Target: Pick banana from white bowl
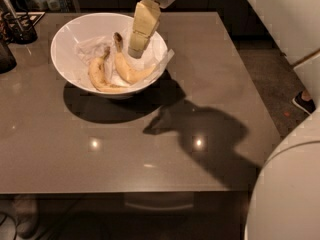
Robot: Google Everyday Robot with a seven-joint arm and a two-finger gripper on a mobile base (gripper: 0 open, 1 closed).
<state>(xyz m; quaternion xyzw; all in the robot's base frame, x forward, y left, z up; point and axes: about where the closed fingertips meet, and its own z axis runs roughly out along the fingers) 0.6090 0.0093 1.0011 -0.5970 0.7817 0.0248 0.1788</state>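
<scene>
The white bowl (67, 64) stands on the brown table at the back left. Two bananas lie in it on crumpled white paper. The banana (129, 70) is the right one, curved, with a slender stem ending in a dark knob pointing to the back. A shorter banana (99, 77) lies to its left. My gripper (136, 50), with cream fingers under a white wrist, hangs over the bowl's right half, its tip just above and right of the banana's stem end. It holds nothing that I can see.
A dark holder with utensils (19, 28) and a dark object (5, 58) stand at the table's far left. The table's front edge (125, 190) is near me. My white body (290, 194) fills the lower right. A person's shoe (302, 103) is on the floor at right.
</scene>
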